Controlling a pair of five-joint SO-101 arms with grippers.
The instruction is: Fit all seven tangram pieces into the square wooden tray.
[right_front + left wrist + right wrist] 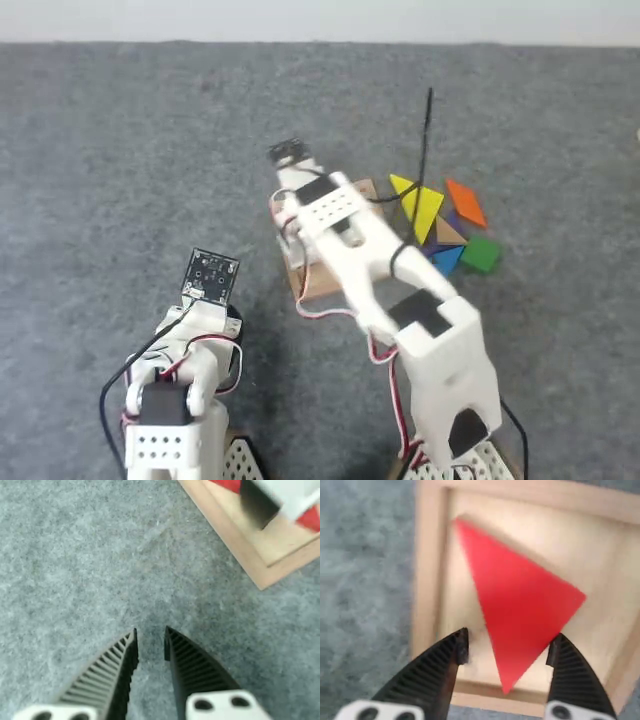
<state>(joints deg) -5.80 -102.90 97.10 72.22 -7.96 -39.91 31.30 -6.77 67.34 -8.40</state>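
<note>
Right gripper (511,637): is hanging wide open over the wooden tray (427,580), fingers straddling one corner of the red triangle (515,605), which is lying flat inside the tray. It is gripping nothing; contact cannot be told.

Left gripper (150,631): is hanging over the grey carpet (150,150), left of the tray, jaws parted by a narrow gap, holding nothing.

Yellow triangle (420,205), orange parallelogram (466,202), green square (480,254), blue triangle (446,260): are lying clustered on the carpet just right of the tray.

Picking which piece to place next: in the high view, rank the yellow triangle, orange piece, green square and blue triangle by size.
1. yellow triangle
2. orange piece and green square, too alike to rank
3. blue triangle, smallest as seen
</note>
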